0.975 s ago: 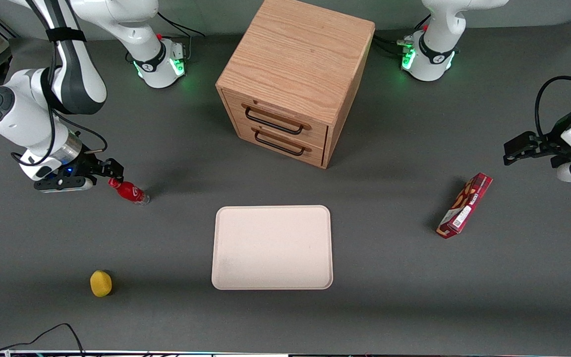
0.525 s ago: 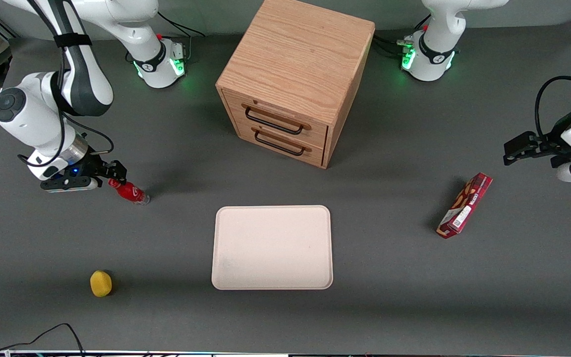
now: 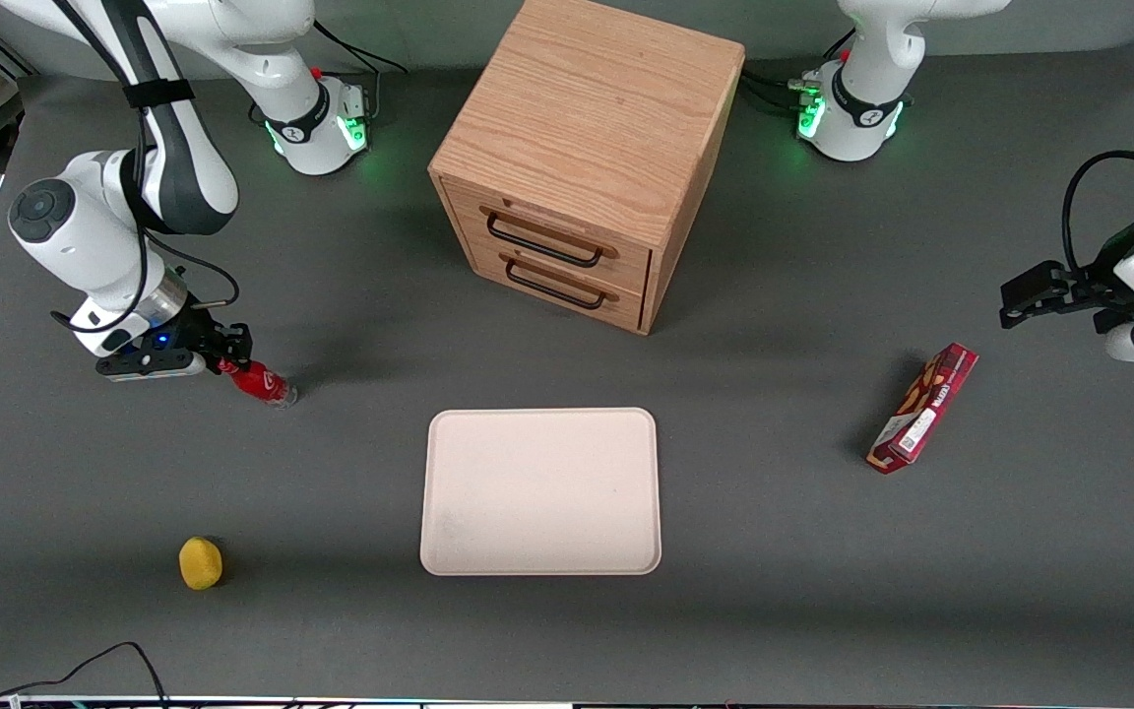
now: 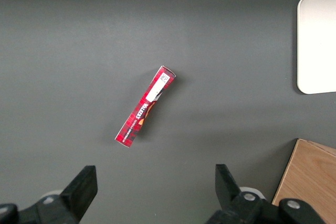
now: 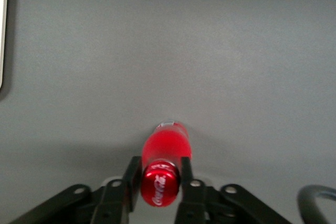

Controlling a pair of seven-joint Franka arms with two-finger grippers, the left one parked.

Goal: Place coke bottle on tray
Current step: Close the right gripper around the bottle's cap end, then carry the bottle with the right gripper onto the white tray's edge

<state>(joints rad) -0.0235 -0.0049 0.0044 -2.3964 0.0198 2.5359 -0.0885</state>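
Grey table (image 3: 774,551): tray (image 3: 540,490), cabinet (image 3: 582,158), bottle (image 3: 262,383)

Wooden drawer cabinet (image 3: 582,162), red snack box (image 3: 922,408), yellow fruit (image 3: 200,562).

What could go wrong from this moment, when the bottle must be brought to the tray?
The end effector has its fingers only around the cap end of the coke bottle, so the bottle may swing or slip once lifted. The bottle is narrow; set upright on the tray, it might tip over. The wooden cabinet stands near the tray, so a wide path risks contact.
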